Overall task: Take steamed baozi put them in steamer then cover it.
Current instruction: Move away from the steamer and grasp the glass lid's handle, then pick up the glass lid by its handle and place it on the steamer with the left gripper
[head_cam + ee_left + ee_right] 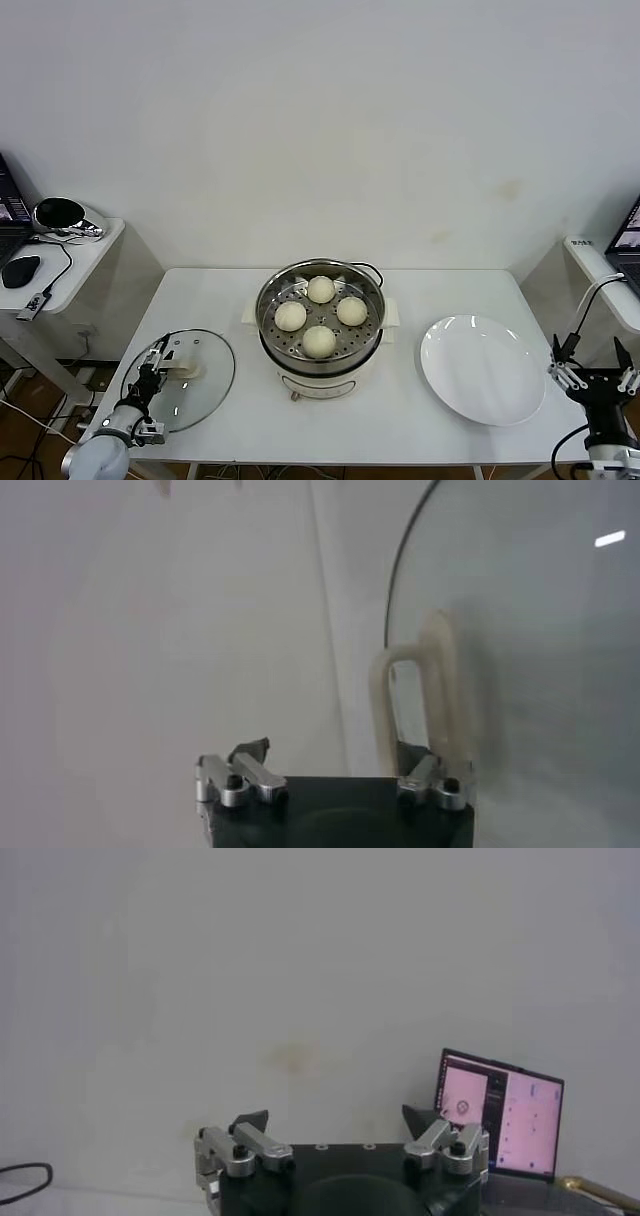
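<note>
**L gripper over cover handle; 4 baozi in steamer**

L gripper [150, 383]: at the table's front-left corner, above the cover [205, 365]. Fingers [250, 752] spread apart, nothing held. In the L wrist view the cover's cream-white handle [425, 695] lies just beside one fingertip; contact can't be confirmed. Cover lies flat on the table [420, 290], glass side visible, at approx. 9 o'clock from the steamer [280, 360], near it but apart.

Steamer: mid-table, uncovered. Four steamed baozi [320, 342] sit on the perforated tray, at 12, 3, 6 and 9 o'clock, close together.

White plate [484, 369]: at 3 o'clock from the steamer, apart from it, nothing on it.

R gripper [594, 378]: off the table's front-right corner, at approx. 3 o'clock from the plate, pointing forward, roughly level. Fingers spread wide, holding nothing. R wrist view shows the wall and a laptop screen [500, 1113].
</note>
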Controlling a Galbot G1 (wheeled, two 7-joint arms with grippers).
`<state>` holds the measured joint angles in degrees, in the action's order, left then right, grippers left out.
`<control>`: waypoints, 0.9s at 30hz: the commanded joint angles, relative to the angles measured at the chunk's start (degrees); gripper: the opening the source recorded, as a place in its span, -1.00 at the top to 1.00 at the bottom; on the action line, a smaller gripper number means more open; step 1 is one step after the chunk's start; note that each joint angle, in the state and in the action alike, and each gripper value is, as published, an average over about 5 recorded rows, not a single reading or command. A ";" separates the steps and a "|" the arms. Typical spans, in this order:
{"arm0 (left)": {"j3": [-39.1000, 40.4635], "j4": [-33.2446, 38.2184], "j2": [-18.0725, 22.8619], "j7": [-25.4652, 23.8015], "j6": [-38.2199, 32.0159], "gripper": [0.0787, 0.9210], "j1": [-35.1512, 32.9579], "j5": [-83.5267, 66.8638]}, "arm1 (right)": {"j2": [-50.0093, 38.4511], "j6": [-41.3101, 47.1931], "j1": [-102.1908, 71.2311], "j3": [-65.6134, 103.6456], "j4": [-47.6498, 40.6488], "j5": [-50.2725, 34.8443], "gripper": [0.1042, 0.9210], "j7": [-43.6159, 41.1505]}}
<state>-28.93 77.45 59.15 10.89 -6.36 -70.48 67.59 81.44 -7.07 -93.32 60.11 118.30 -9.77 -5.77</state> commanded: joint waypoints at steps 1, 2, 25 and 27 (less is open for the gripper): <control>0.11 -2.87 0.34 0.28 -0.55 -0.26 0.58 -0.37 | 0.00 -0.10 -0.11 -0.29 0.01 0.20 -0.76 -0.13; 0.10 -2.99 0.38 0.45 -0.62 -0.20 0.56 -0.51 | 0.00 -0.12 -0.12 -0.42 0.01 0.24 -0.76 -0.15; -6.39 20.00 -1.67 3.08 4.58 0.82 -13.35 -12.66 | -0.26 -0.83 0.06 -4.13 -0.17 1.77 -0.76 -0.63; -7.63 25.06 -2.74 1.43 8.53 0.82 -15.99 -16.16 | -0.40 -0.87 0.08 -4.23 -0.13 1.79 -0.76 -0.67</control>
<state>-32.47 85.31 58.21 14.33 -5.77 -77.40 60.41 81.23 -7.87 -93.26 56.66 118.13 -8.07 -6.36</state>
